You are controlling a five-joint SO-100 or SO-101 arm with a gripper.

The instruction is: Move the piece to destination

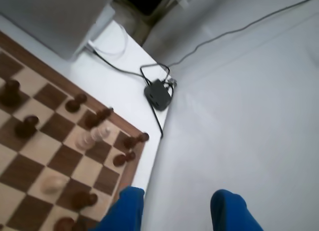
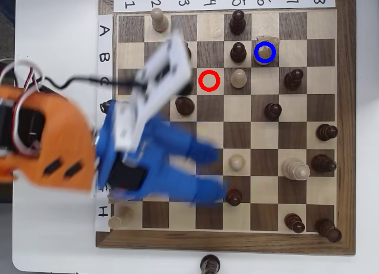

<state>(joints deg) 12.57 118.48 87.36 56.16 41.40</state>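
Observation:
In the overhead view the pale cream piece (image 2: 265, 42) with a notched head stands on the dark square marked by the blue ring (image 2: 265, 52), near the board's top right. My blue gripper (image 2: 222, 173) is open and empty. It is blurred over the board's lower middle, well below and left of the piece. In the wrist view the two blue fingers (image 1: 124, 211) spread wide at the bottom edge, with nothing between them. The piece and the ring do not show there.
A red ring (image 2: 209, 80) marks a square left of a cream pawn (image 2: 238, 79). Dark pieces (image 2: 238, 50) stand beside the ringed square. A tall cream piece (image 2: 294, 168) (image 1: 94, 136) and a pawn (image 2: 237, 161) stand near the fingers. A black cable box (image 1: 158, 94) lies off the board.

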